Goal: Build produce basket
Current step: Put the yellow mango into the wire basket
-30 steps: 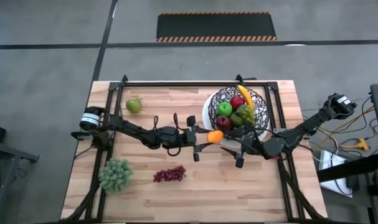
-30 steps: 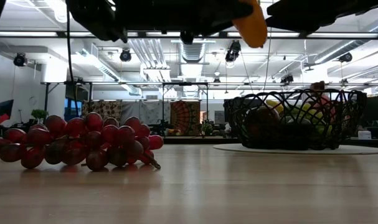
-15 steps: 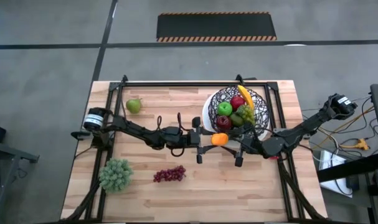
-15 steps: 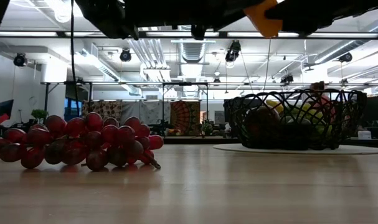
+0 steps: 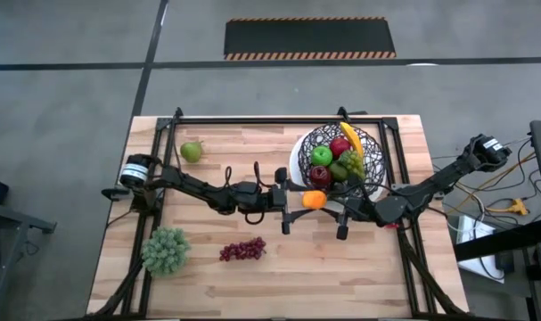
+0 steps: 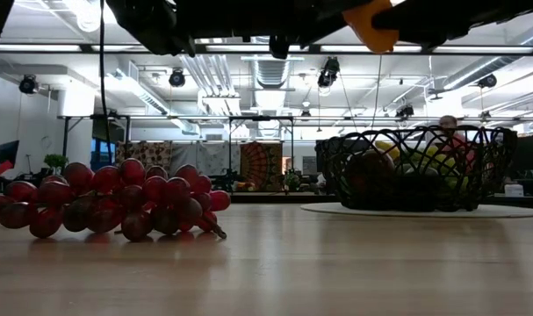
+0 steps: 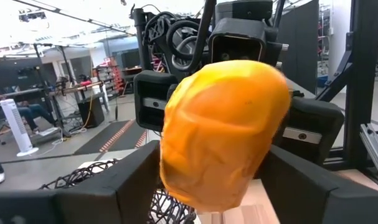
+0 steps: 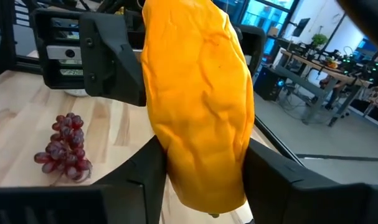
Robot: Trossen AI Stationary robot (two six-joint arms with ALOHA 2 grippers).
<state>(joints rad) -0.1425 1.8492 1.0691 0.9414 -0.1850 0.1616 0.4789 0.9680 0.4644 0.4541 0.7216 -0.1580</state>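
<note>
High view: three apples point(image 5: 321, 156), one pear point(image 5: 192, 152).

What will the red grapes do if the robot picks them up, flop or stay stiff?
The grapes would probably flop and dangle: the low view shows many separate round berries bunched loosely. They look smooth and glossy, so they may slip in a gripper. Pushed, the bunch should slide rather than roll, since it lies long and flat on the table.
</note>
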